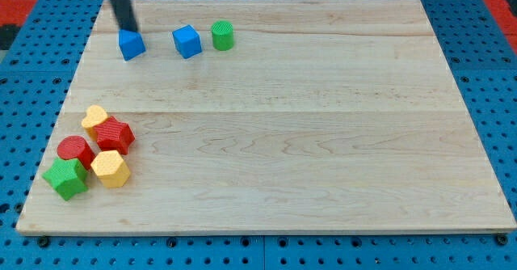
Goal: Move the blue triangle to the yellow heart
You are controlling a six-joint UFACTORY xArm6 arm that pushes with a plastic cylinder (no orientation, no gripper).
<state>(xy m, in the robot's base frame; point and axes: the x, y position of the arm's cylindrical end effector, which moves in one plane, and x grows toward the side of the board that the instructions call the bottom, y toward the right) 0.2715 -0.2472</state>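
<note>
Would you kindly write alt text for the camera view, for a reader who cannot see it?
My tip touches the top edge of the blue triangle near the wooden board's top left, with a blue cube and green cylinder to its right. The yellow heart sits at lower left, clustered with red, green and yellow blocks.

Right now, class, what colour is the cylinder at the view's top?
Green: the cylinder, seen in the camera view.

- The blue triangle [132,45] lies flat near the worktop's [307,141] top left corner, upper edge seemingly touching my tip [127,29].
- The yellow heart [94,119] lies low on the view's left, well apart from the triangle, its lobes hard to make out.
</note>
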